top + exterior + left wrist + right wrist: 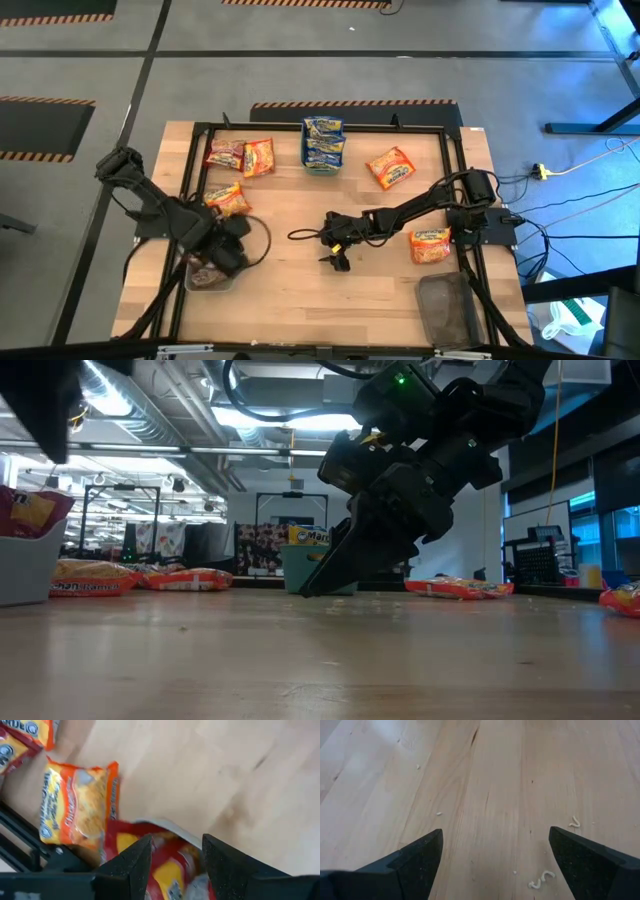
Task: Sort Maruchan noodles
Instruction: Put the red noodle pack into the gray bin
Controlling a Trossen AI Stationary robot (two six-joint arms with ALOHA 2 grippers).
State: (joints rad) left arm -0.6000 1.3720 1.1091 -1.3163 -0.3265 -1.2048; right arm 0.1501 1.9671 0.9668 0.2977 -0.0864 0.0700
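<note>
- The right gripper (335,250) hangs low over the bare wooden table (300,300) at centre frame, fingers spread wide with nothing between them.
- The left gripper (222,258), lower left, sits above a grey tray (208,281) holding a red packet (165,865); its fingers (127,865) stand slightly apart.
- An orange packet (229,199) lies just above that tray.
- Blue-and-yellow packets (323,142) fill a teal tray (322,168) at top centre.

Grey floor (300,70) with striped hazard tape (350,102)

orange pkt (77,805); red-yellow pkt (165,865); blue-yellow pkts (323,143); teal tray (318,570)
</note>
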